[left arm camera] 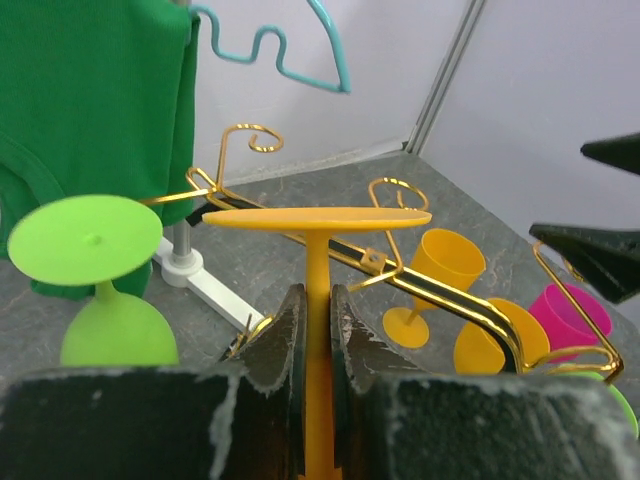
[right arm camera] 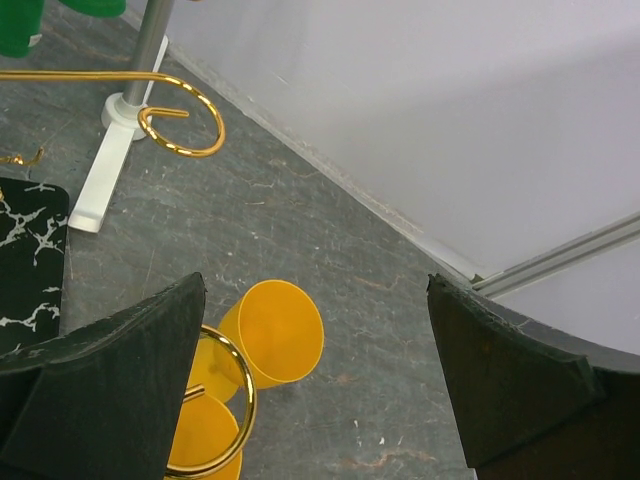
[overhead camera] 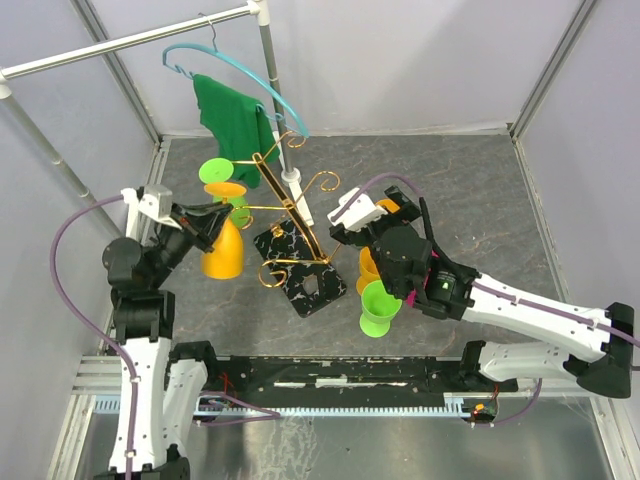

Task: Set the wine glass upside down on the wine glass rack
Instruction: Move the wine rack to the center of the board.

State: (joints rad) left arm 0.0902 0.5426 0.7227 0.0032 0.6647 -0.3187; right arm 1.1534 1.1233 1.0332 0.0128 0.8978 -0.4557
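Observation:
An orange wine glass (overhead camera: 222, 255) is held upside down, foot up, to the left of the gold wine glass rack (overhead camera: 290, 215) on its black marbled base (overhead camera: 305, 275). My left gripper (overhead camera: 208, 224) is shut on the glass's stem (left arm camera: 318, 330), and the glass's flat foot (left arm camera: 318, 216) is level with the rack's gold arms (left arm camera: 440, 290). A green wine glass (left arm camera: 85, 240) hangs upside down just behind it. My right gripper (overhead camera: 383, 225) is open and empty to the right of the rack, over an orange glass (right arm camera: 272, 335) standing on the table.
A white clothes rail (overhead camera: 130, 40) with a green cloth (overhead camera: 235, 115) and a teal hanger stands behind the rack; its foot (right arm camera: 95, 180) lies close by. A green glass (overhead camera: 380, 305), more orange glasses (left arm camera: 445, 265) and a pink one (left arm camera: 570, 315) are at the right.

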